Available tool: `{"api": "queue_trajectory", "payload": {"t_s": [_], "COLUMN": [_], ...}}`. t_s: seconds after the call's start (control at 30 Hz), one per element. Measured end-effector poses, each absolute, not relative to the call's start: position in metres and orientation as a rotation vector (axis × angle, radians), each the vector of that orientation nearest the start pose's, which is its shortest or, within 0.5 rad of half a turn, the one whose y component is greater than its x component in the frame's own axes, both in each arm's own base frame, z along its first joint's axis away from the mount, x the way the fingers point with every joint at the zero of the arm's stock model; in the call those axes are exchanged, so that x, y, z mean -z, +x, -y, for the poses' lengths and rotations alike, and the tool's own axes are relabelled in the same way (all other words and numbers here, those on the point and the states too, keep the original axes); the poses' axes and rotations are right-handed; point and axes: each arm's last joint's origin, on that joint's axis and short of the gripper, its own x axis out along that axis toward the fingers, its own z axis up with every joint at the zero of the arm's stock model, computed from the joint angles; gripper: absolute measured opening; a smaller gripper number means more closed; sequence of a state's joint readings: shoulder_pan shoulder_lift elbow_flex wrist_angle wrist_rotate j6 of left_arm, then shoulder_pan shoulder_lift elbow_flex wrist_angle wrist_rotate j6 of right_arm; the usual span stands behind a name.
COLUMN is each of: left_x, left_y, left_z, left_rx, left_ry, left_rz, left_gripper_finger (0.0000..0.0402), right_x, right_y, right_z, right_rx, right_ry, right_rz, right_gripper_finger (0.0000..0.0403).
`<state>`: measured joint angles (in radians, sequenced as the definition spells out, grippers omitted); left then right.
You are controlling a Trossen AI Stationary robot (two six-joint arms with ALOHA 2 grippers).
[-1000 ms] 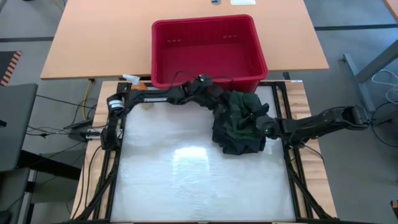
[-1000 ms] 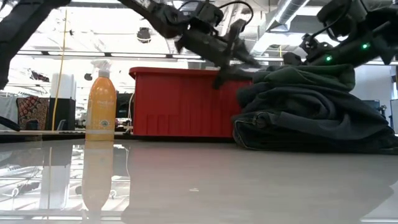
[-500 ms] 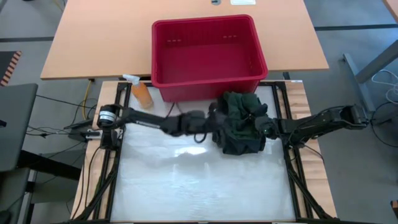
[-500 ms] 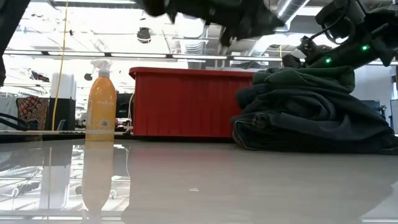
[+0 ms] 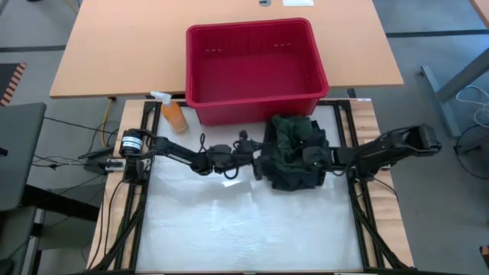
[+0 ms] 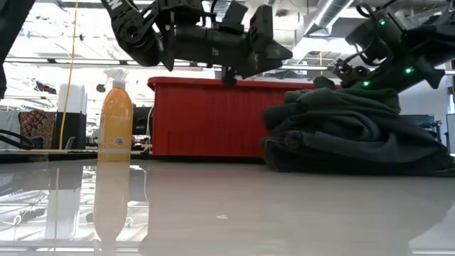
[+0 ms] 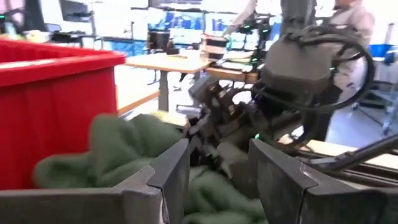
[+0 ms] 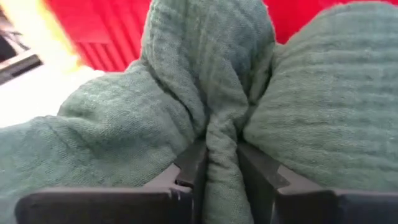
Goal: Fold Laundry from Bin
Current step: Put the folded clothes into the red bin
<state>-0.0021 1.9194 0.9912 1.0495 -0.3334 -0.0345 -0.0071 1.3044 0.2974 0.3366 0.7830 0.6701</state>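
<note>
Green cloth, one crumpled heap of laundry, lies on the worktop just in front of the single red bin. Right tool is clamped on a fold of it. Left tool, fingers apart, hovers just beside the heap. One orange spray bottle stands beside the bin; its label is unreadable.

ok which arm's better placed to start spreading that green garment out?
Right, probably. The right gripper is shut on a fold of the green garment; the left gripper is open and just short of the pile, holding nothing.
</note>
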Motion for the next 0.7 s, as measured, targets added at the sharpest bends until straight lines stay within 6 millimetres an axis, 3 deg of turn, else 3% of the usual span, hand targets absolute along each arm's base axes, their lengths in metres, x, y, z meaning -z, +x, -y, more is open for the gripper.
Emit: {"api": "queue_trajectory", "payload": {"t_s": [0.23,0.33,0.53,0.7], "left_x": [-0.206,-0.217,-0.243,-0.236], "left_y": [0.4,0.391,0.344,0.306], "left_z": [-0.005,0.001,0.008,0.006], "left_rx": [-0.285,-0.27,-0.256,-0.252], "left_ry": [-0.014,0.009,0.024,-0.08], "left_rz": [0.098,0.093,0.151,0.173], "left_gripper_finger": [0.0154,0.0154,0.0154,0.0154], "right_x": [-0.129,-0.13,-0.135,-0.144], "right_y": [0.224,0.235,0.278,0.32], "right_z": [-0.003,-0.013,-0.037,-0.05], "right_rx": [0.789,0.749,0.576,0.477], "right_ry": [0.419,0.414,0.311,0.161], "right_rz": [-0.34,-0.341,-0.389,-0.421], "right_gripper_finger": [0.0098,0.0097,0.0097,0.0097]}}
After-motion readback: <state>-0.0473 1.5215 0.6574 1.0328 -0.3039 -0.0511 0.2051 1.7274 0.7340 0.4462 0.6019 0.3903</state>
